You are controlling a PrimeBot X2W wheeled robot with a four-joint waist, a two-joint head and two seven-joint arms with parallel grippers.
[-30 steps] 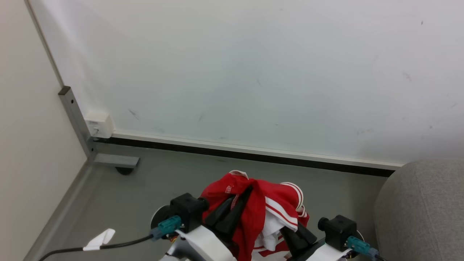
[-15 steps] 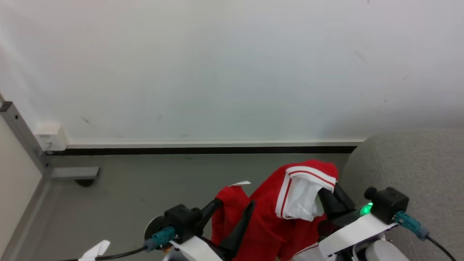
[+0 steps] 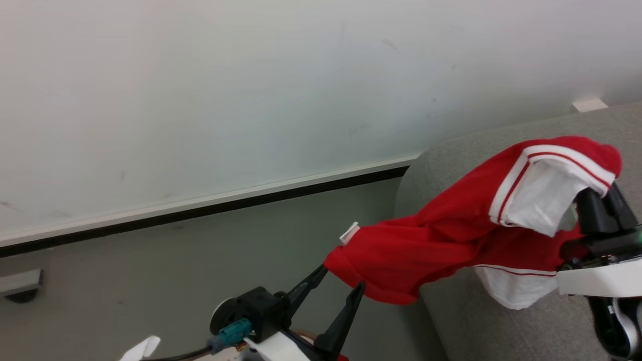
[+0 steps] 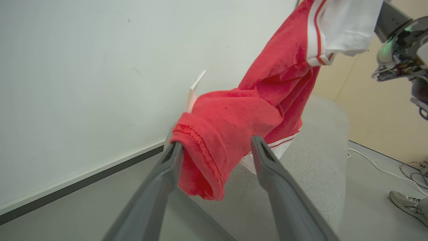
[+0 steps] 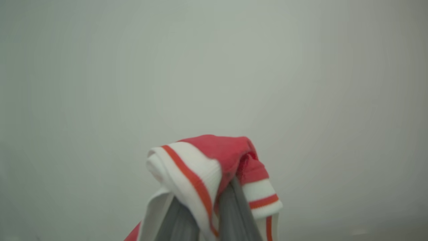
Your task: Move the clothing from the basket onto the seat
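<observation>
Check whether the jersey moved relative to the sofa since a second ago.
Yes, rightward: the jersey was left of the sofa; now its striped end overlaps it.

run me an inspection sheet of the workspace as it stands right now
surface: grey seat, rounded edge, below the cloth's right half
job's things: red clothing stretched in the air between both arms, white part hanging before the seat
clutter: nothing seen
grippers: left gripper open, cloth end between its fingers; right gripper shut on the striped trim
cables: black cable at the left wrist; white cable on the floor
surroundings: white wall, grey floor, a person's shoe
</observation>
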